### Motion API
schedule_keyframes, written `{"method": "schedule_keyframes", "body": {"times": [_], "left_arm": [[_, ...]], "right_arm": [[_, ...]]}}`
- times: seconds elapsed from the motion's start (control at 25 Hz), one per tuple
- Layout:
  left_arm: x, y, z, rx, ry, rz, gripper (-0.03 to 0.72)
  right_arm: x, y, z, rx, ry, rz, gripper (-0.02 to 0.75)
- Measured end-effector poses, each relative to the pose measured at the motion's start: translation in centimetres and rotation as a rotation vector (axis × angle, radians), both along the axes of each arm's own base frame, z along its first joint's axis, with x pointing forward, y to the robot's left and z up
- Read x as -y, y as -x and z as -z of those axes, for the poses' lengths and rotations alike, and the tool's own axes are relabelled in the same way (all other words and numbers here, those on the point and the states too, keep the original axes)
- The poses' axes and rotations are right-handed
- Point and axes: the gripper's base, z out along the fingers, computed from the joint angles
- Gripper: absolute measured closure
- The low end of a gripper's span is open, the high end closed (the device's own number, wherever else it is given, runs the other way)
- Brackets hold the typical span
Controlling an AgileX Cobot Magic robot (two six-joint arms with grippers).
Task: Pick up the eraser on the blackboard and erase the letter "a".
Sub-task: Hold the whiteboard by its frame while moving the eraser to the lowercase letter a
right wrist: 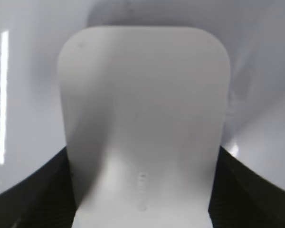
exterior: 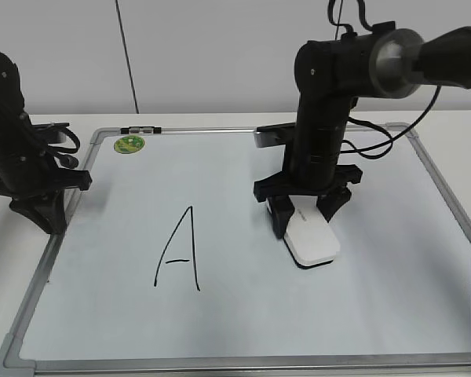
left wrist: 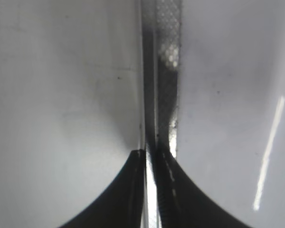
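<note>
The white eraser (exterior: pixel 314 239) lies flat on the blackboard (exterior: pixel 243 314), right of centre. My right gripper (exterior: pixel 304 214) comes down from above, and its two black fingers grip the eraser from both sides. In the right wrist view the eraser (right wrist: pixel 142 109) fills the space between the fingers of the right gripper (right wrist: pixel 142 156), on the board (right wrist: pixel 28 71). The small letter "a" shows in no view. My left gripper (exterior: pixel 51 220) is closed on the board's left frame, holding it. In the left wrist view its tips (left wrist: pixel 152 154) hold the frame strip (left wrist: pixel 161 71).
A large capital "A" (exterior: pixel 178 251) is drawn left of centre on the board. A round green magnet (exterior: pixel 129 144) sits at the far left corner. The right arm's cables hang over the board's far right edge.
</note>
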Motion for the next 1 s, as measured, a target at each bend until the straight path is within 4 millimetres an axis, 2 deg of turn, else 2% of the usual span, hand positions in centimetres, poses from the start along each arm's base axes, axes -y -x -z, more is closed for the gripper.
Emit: {"method": "schedule_keyframes", "body": {"times": [0.16, 0.4, 0.52, 0.8, 1.0], "left_arm": [[0.0, 0.0, 0.0, 0.000, 0.000, 0.000, 0.634], [0.0, 0.0, 0.0, 0.000, 0.000, 0.000, 0.634], [0.0, 0.0, 0.0, 0.000, 0.000, 0.000, 0.634], [0.0, 0.0, 0.0, 0.000, 0.000, 0.000, 0.634], [0.0, 0.0, 0.0, 0.000, -0.001, 0.000, 0.634]], "right_arm": [[-1.8, 0.8, 0.2, -0.005, -0.003, -0.045, 0.207], [-1.6, 0.7, 0.2, 0.003, 0.015, -0.049, 0.207], [-0.3, 0.1, 0.2, -0.002, 0.005, -0.008, 0.207], [6.4, -2.3, 0.0, 0.002, 0.008, 0.148, 0.207], [8.1, -2.5, -1.0, 0.019, 0.000, 0.187, 0.207]]}}
